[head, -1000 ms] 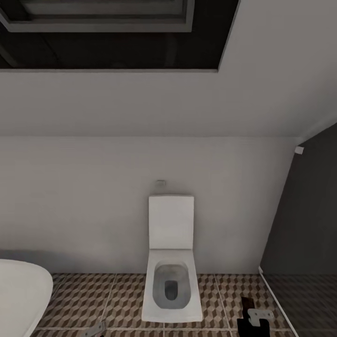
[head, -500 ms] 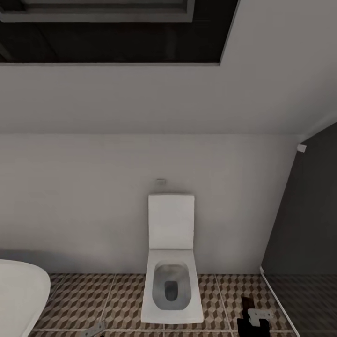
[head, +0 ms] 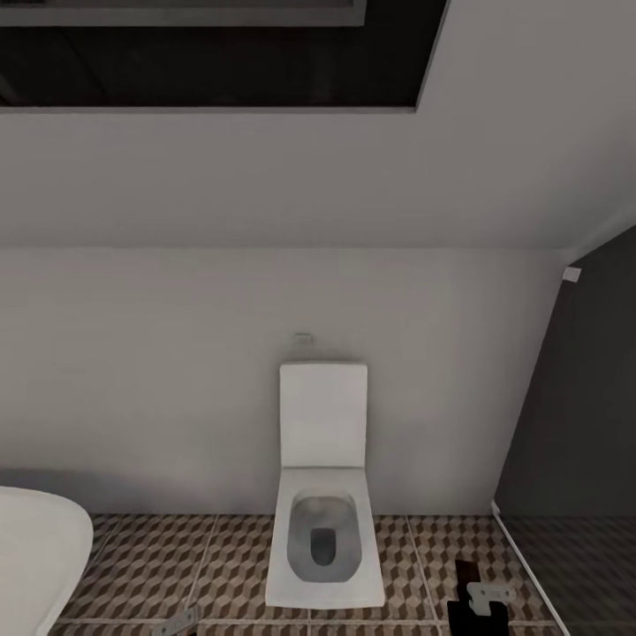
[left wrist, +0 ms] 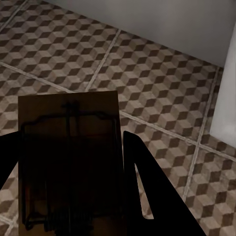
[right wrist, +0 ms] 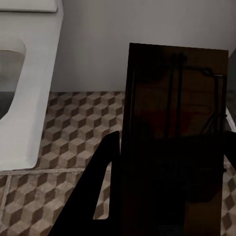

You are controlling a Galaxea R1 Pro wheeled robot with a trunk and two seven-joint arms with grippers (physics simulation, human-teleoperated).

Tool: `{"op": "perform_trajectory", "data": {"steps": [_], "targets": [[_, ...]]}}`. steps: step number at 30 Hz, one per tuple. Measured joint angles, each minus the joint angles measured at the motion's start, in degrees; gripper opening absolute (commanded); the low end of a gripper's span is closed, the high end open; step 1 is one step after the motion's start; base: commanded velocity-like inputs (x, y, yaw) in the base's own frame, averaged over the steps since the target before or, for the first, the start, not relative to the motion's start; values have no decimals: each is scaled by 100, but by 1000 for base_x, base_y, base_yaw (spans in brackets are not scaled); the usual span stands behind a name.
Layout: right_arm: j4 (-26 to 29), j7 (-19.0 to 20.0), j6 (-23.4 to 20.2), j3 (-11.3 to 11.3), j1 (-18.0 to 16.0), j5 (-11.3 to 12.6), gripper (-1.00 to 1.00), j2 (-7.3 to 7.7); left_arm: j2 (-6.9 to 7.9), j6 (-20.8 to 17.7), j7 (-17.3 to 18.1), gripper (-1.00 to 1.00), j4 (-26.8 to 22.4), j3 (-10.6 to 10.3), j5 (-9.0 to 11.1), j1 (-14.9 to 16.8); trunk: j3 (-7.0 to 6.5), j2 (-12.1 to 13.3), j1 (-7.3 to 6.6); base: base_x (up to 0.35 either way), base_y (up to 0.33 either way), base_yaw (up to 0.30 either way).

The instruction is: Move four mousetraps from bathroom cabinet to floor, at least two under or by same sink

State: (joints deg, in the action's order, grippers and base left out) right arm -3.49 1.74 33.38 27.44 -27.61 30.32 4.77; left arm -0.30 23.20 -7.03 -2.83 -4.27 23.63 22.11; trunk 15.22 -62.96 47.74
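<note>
Left gripper (left wrist: 73, 172) first: its two dark fingers (left wrist: 147, 191) are clamped on either side of a mousetrap (left wrist: 69, 147), a flat tan-brown board with dark wire looped across its face. It hangs above the bathroom floor (left wrist: 162, 93), not touching the tiles. The board sits in shadow, so the wire shows as thin black lines and no red mark can be made out on it.

Over to the right gripper (right wrist: 172, 196), and it is the same story: dark fingers (right wrist: 98, 182) closed on a second mousetrap (right wrist: 174, 132), held upright in front of the pale wall. This board looks darker, nearly chocolate, with wire bars running down it and a dull reddish patch near the middle.

Looking out from there, the floor tiles carry that brown, beige and cream cube pattern with pale grout lines. The white toilet (head: 324, 495) stands against the far wall, lid up, its bowl open with a grey pool at the bottom. At the near left, the curved white rim of the bathtub (head: 35, 556) pokes in. Near right, a bit of the right gripper shows low over the tiles, beside the dark wall panel (head: 574, 424).
</note>
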Motion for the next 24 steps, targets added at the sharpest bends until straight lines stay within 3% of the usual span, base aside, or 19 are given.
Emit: {"op": "perform_trajectory", "data": {"steps": [24], "targets": [[2,0,-8,0,-5,0,-100,-1,-4,14,0,-100,0,0,-1,0,431,-963,527,45,0,0]]}}
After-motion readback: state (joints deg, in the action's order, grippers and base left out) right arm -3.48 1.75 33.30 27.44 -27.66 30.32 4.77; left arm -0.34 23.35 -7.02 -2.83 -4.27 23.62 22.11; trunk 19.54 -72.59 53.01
